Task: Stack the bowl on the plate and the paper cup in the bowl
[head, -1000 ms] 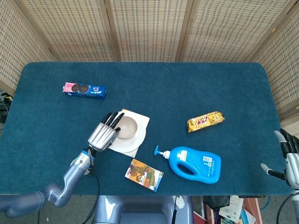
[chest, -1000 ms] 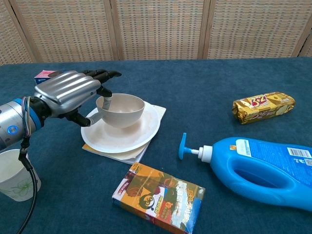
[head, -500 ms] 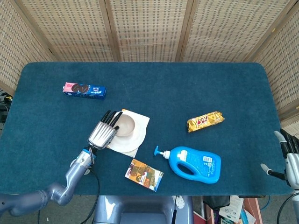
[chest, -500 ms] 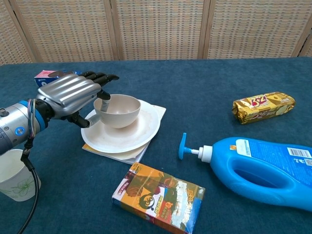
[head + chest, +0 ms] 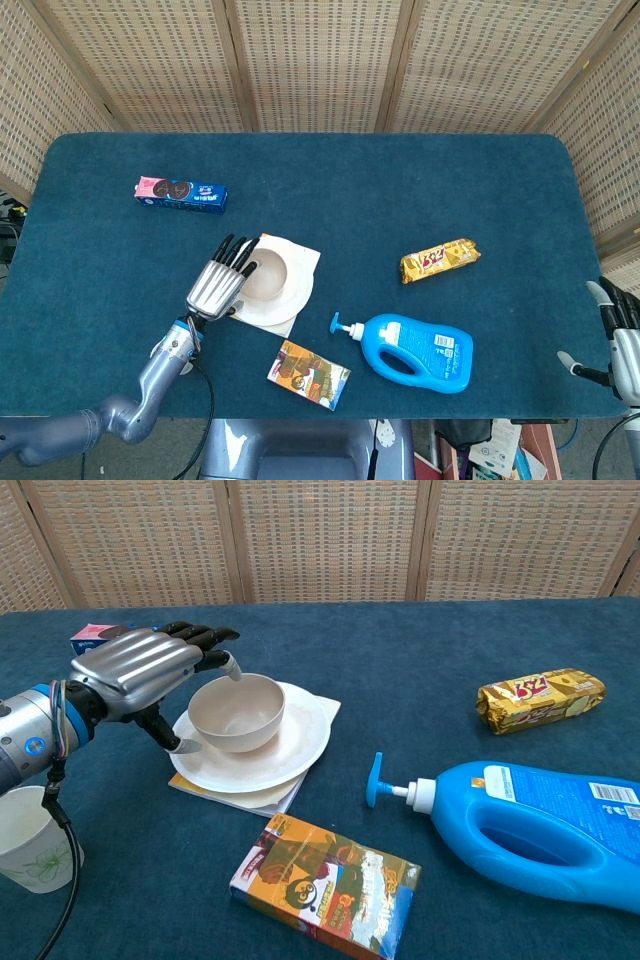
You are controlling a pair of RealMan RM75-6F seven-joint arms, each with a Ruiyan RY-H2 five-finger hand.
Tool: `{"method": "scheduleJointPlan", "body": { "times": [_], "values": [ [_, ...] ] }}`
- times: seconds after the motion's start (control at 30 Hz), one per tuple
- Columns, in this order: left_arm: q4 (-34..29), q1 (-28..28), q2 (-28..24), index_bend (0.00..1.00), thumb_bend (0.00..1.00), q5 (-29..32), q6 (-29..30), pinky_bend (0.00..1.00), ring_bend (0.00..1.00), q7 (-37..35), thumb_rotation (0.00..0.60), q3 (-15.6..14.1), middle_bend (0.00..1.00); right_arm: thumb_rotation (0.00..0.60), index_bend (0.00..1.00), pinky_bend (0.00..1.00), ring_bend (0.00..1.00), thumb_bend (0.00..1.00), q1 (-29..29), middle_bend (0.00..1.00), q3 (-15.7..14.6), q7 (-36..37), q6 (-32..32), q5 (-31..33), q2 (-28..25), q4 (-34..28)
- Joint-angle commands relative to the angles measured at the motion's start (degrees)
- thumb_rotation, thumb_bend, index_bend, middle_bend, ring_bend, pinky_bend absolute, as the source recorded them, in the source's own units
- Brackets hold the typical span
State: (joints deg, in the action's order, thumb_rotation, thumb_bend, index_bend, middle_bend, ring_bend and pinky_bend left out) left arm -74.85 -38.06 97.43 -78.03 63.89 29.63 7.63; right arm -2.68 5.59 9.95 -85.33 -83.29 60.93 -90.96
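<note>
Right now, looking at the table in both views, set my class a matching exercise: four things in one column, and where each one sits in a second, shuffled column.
Things:
1. bowl
2. paper cup
3. blue pump bottle
4. biscuit box

Places:
A. lying on its side, pump pointing toward the plate
B. alone on the far left of the table
C. on the plate, beside the left robot hand
D. at the near left edge, below the left forearm

Pairs: 1-C, 2-D, 3-A, 4-B

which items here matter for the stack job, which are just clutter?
Job:
bowl, sitting on the plate
plate
paper cup, near table edge
left hand, open beside the bowl

Clutter:
cookie box
snack bar
blue pump bottle
orange carton
right hand, idle at table edge
</note>
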Motion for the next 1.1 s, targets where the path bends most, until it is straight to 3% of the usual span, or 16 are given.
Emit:
{"method": "scheduleJointPlan", "body": {
  "times": [0.03, 0.17, 0.33, 0.53, 0.8, 0.93, 1.1],
  "values": [
    [-1.7, 0.6, -1.1, 0.23, 0.17, -0.9, 1.4, 0.0, 0.0, -1.4, 0.6, -0.1, 0.0, 0.6, 0.0, 0.0, 0.0, 0.14, 0.0, 0.0, 0.1, 0.1, 0.0, 0.1, -0.1, 0.0],
    [-5.7, 2.2, -4.5, 0.23, 0.17, -2.8, 4.4, 0.0, 0.0, -4.1, 0.6, -0.5, 0.0, 0.6, 0.0, 0.0, 0.0, 0.14, 0.1, 0.0, 0.2, 0.5, -0.1, 0.4, -0.1, 0.2],
    [-17.9, 7.1, -16.9, 0.26, 0.16, -6.9, 10.2, 0.0, 0.0, -9.8, 0.6, -3.0, 0.0, 0.6, 0.0, 0.0, 0.0, 0.14, 0.1, 0.0, 0.2, -0.2, 0.0, 0.6, 0.1, 0.0],
    [-23.8, 12.2, -26.7, 0.31, 0.15, -15.3, 17.0, 0.0, 0.0, -13.4, 0.6, -7.8, 0.0, 0.6, 0.0, 0.0, 0.0, 0.14, 0.2, 0.0, 0.1, -1.8, -0.4, 0.2, 0.3, -0.6],
    [-22.8, 19.3, -32.1, 0.34, 0.15, -24.9, 24.6, 0.0, 0.0, -15.8, 0.6, -15.2, 0.0, 0.6, 0.0, 0.0, 0.0, 0.14, 0.3, 0.0, -0.1, -2.9, -0.8, -0.3, 0.4, -1.3],
    [-19.0, 22.7, -31.6, 0.37, 0.15, -27.6, 27.1, 0.0, 0.0, -17.9, 0.6, -18.2, 0.0, 0.6, 0.0, 0.0, 0.0, 0.14, 0.2, 0.0, 0.0, -3.1, -0.7, -0.2, 0.2, -1.7],
    [-12.4, 25.9, -29.4, 0.39, 0.16, -28.3, 28.5, 0.0, 0.0, -20.5, 0.6, -20.0, 0.0, 0.6, 0.0, 0.0, 0.0, 0.14, 0.3, 0.0, -0.2, -3.4, -0.7, -0.3, 0.2, -1.9]
  ]
}}
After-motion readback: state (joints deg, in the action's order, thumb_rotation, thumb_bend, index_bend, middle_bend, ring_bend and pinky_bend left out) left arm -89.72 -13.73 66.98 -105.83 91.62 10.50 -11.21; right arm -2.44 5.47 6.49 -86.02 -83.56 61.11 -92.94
